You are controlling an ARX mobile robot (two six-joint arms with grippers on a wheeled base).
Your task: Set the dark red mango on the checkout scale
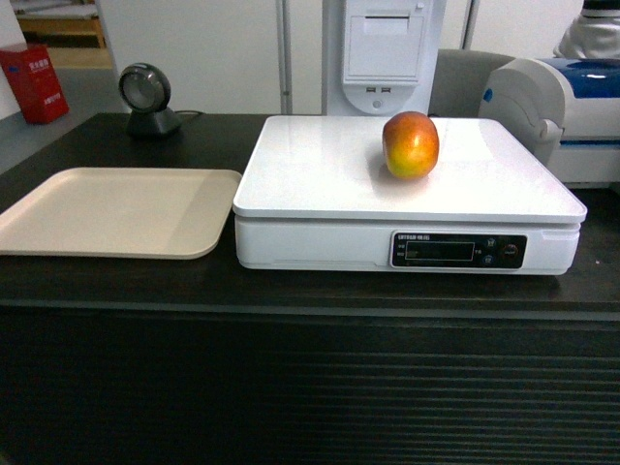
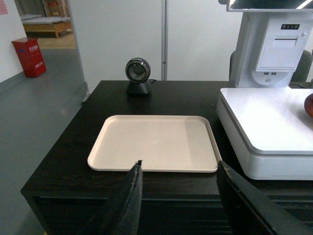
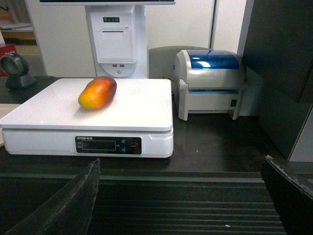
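The dark red mango [image 1: 411, 144] [image 3: 98, 92] lies on the flat white top of the scale [image 1: 320, 184] [image 3: 137, 105] [image 2: 264, 117], which stands on the dark checkout counter [image 1: 291, 291] [image 3: 215, 147]. A sliver of the mango [image 2: 309, 105] shows at the right edge of the left wrist view. Neither gripper appears in the head view. My left gripper [image 2: 179, 169] is open and empty, held back in front of the counter's edge near the tray. My right gripper [image 3: 181, 169] is wide open and empty, in front of the ribbed counter front, well away from the mango.
A beige tray [image 1: 116, 211] [image 2: 156, 142] lies left of the scale. A round black scanner [image 1: 147, 99] [image 2: 138, 76] stands at the back left. A white and blue printer [image 1: 562, 107] [image 3: 210, 83] sits to the right, and a white kiosk [image 1: 383, 53] behind.
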